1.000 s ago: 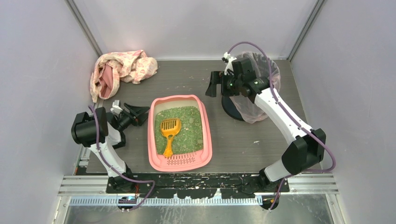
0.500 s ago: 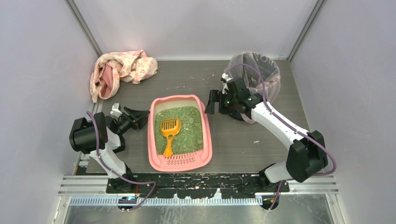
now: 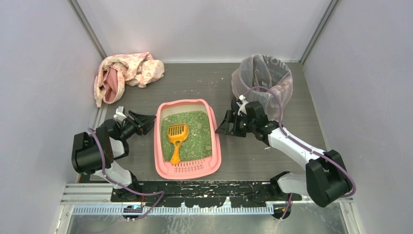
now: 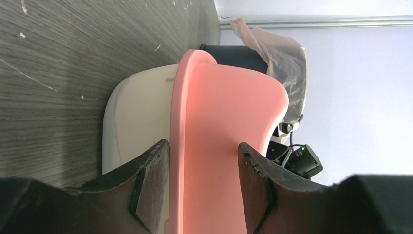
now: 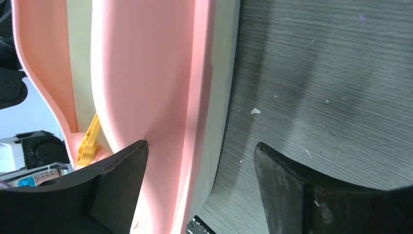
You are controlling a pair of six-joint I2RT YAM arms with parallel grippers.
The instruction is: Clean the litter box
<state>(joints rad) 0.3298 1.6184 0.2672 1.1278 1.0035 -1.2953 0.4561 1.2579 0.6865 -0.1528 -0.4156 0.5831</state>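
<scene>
Right claw (image 3: 221, 127) dropped from bin (image 3: 262, 73) to smooth pink litter box (image 3: 187, 169) rim, wide; left claw (image 3: 150, 123) half open.

No words, labels, brand names, numbers or signs can be read in any of the views. The only possible print is a few dark marks near the top of the thin bag (image 3: 274, 62) at the back right, and they are too small and blurred to tell whether they are letters.
</scene>
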